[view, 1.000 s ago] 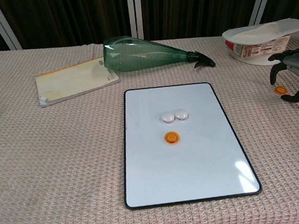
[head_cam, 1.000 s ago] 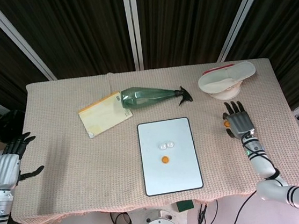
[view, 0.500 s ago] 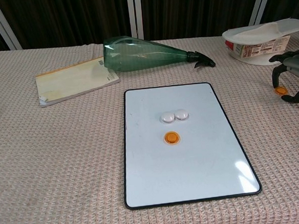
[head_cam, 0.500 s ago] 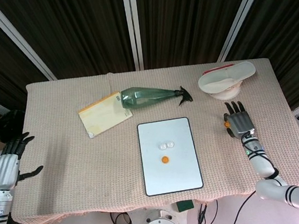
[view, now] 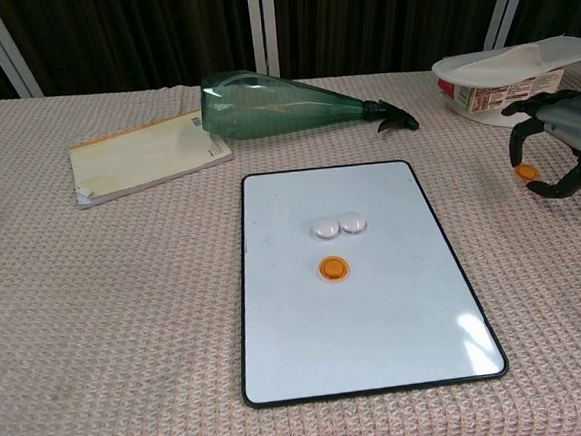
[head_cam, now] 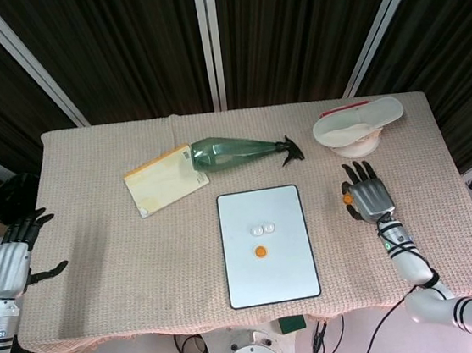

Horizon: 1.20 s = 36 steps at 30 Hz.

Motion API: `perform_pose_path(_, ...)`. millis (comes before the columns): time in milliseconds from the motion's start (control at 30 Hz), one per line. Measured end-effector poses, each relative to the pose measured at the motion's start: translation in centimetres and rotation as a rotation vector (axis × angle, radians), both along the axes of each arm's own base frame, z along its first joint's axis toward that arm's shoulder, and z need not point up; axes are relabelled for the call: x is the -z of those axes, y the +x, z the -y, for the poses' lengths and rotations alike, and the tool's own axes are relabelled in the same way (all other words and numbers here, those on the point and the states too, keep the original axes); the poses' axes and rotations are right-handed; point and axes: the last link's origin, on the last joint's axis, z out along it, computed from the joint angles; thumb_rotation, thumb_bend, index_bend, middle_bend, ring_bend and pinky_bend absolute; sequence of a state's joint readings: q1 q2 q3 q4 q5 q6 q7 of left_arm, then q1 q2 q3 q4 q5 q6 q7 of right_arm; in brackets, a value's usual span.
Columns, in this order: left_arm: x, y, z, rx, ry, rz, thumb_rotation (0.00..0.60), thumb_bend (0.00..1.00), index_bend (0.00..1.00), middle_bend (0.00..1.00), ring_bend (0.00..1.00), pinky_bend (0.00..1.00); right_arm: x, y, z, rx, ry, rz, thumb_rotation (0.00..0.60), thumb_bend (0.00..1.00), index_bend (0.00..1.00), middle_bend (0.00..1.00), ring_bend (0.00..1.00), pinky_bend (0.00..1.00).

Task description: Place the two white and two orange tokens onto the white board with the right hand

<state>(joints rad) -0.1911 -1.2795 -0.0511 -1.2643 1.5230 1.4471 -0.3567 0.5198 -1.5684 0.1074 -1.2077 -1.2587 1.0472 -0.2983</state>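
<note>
The white board (head_cam: 273, 279) (view: 378, 332) lies at the table's middle. Two white tokens (head_cam: 263, 228) (view: 338, 227) touch side by side on it, and one orange token (head_cam: 261, 251) (view: 333, 268) sits just below them. My right hand (head_cam: 369, 198) (view: 562, 141) hovers to the right of the board and pinches a second orange token (head_cam: 349, 198) (view: 529, 171) between thumb and finger, its other fingers spread. My left hand (head_cam: 11, 262) hangs at the table's left edge, fingers apart, holding nothing; the chest view does not show it.
A green spray bottle (head_cam: 237, 152) (view: 283, 106) lies on its side behind the board, its base over a yellow notebook (head_cam: 162, 182) (view: 142, 156). A white lidded container (head_cam: 356, 125) (view: 510, 78) stands at the back right, just beyond my right hand.
My right hand closed on the orange token at the right and carried it a little left toward the board. The left hand has not moved.
</note>
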Motion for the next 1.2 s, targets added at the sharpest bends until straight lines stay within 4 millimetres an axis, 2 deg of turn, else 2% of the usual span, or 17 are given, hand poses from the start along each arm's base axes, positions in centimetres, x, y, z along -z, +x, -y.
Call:
perform_pose_path(167, 0.0, 0.1, 0.0, 0.002, 0.004, 0.002, 0.6, 0.1, 0.17, 0.11, 0.09, 0.15, 0.2, 3.3, -1.9, -0.145, 0.056, 0.046, 0.6, 0.37, 0.56, 0.06, 0.0, 0.0)
perform_pose_path(300, 0.1, 0.0, 0.1, 0.002, 0.001, 0.003, 0.6, 0.1, 0.17, 0.11, 0.09, 0.15, 1.2, 5.9, -4.3, -0.266, 0.135, 0.04, 0.6, 0.37, 0.57, 0.05, 0.0, 0.0)
perform_pose_path(500, -0.1, 0.1, 0.5, 0.007, 0.003, 0.014, 0.6, 0.1, 0.17, 0.11, 0.09, 0.15, 3.6, 8.0, -5.8, -0.338, 0.221, -0.01, 0.6, 0.37, 0.58, 0.05, 0.0, 0.0)
perform_pose_path(800, -0.4, -0.3, 0.6, -0.005, 0.018, 0.024, 0.6, 0.1, 0.17, 0.11, 0.09, 0.15, 5.7, 10.3, -6.5, -0.389, 0.273, -0.03, 0.6, 0.37, 0.58, 0.04, 0.0, 0.0)
perform_pose_path(1200, -0.4, -0.1, 0.6, 0.01, 0.007, 0.053, 0.6, 0.1, 0.18, 0.11, 0.09, 0.15, 6.9, 11.7, -6.5, -0.417, 0.28, -0.044, 0.6, 0.37, 0.59, 0.02, 0.0, 0.0)
